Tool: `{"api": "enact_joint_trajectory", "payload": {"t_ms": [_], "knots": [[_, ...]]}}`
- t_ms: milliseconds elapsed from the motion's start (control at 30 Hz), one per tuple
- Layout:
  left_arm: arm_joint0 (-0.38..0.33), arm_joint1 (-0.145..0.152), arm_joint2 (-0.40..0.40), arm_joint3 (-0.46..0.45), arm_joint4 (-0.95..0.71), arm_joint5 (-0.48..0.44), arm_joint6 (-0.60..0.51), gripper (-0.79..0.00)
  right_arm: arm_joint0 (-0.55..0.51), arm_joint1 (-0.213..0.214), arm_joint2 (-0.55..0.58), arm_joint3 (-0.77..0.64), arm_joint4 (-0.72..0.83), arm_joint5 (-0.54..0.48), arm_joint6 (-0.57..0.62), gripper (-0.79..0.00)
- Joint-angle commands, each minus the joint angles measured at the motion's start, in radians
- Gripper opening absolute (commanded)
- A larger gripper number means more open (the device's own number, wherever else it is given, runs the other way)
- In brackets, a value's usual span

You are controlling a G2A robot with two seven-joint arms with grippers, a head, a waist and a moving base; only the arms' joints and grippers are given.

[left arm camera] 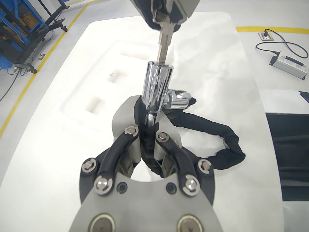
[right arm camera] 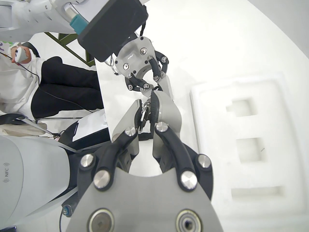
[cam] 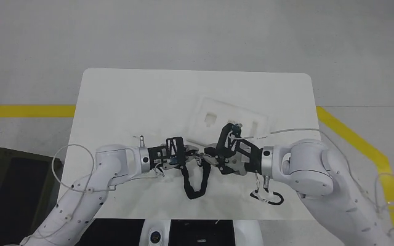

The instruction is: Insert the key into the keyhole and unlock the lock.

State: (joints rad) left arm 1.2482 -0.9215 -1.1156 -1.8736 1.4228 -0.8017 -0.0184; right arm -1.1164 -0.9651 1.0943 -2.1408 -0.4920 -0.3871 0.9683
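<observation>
A chrome cylinder lock [left arm camera: 157, 86] on a black sleeved chain [left arm camera: 217, 143] is held up above the table. My left gripper [left arm camera: 147, 124] is shut on the chain just below the lock body. A silver key [left arm camera: 164, 43] has its tip inside the keyhole at the cylinder's end. My right gripper [right arm camera: 146, 112] is shut on the key's head [right arm camera: 144, 113], and it shows facing the lock as the right gripper [left arm camera: 166, 13]. In the top view the left gripper [cam: 184, 158] and right gripper [cam: 209, 157] meet near the table's front middle, the chain [cam: 196, 179] hanging below.
A white foam tray [cam: 229, 120] with rectangular recesses lies just behind the grippers. A white cable [cam: 295, 131] runs across the table's right side. A black hook-shaped part [cam: 269, 198] hangs by the right forearm near the front edge.
</observation>
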Motion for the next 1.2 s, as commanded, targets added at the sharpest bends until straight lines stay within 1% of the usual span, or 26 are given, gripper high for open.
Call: {"api": "enact_joint_trajectory", "payload": {"t_ms": [0,267,567,767,933,1167], "knots": [[0.014,0.002,-0.012,-0.017,0.018,0.024,0.003,-0.785,0.004,-0.001,-0.004,0.005,0.018,0.012,0.005,-0.785],[0.067,0.006,-0.052,-0.065,0.068,0.098,0.026,-0.785,0.027,-0.007,-0.023,0.040,0.110,0.079,0.029,-0.785],[0.104,0.008,-0.080,-0.092,0.101,0.139,0.048,-0.785,0.043,-0.013,-0.026,0.098,0.247,0.140,0.024,-0.785],[0.122,0.008,-0.096,-0.108,0.125,0.167,0.046,-0.785,0.044,-0.017,-0.020,0.137,0.344,0.198,0.027,-0.785],[0.133,0.007,-0.104,-0.127,0.160,0.194,0.029,-0.785,0.040,-0.019,-0.019,0.157,0.406,0.226,0.017,-0.785],[0.157,0.008,-0.123,-0.171,0.218,0.238,0.015,-0.785,0.050,-0.029,-0.032,0.222,0.569,0.232,0.022,-0.785]]}}
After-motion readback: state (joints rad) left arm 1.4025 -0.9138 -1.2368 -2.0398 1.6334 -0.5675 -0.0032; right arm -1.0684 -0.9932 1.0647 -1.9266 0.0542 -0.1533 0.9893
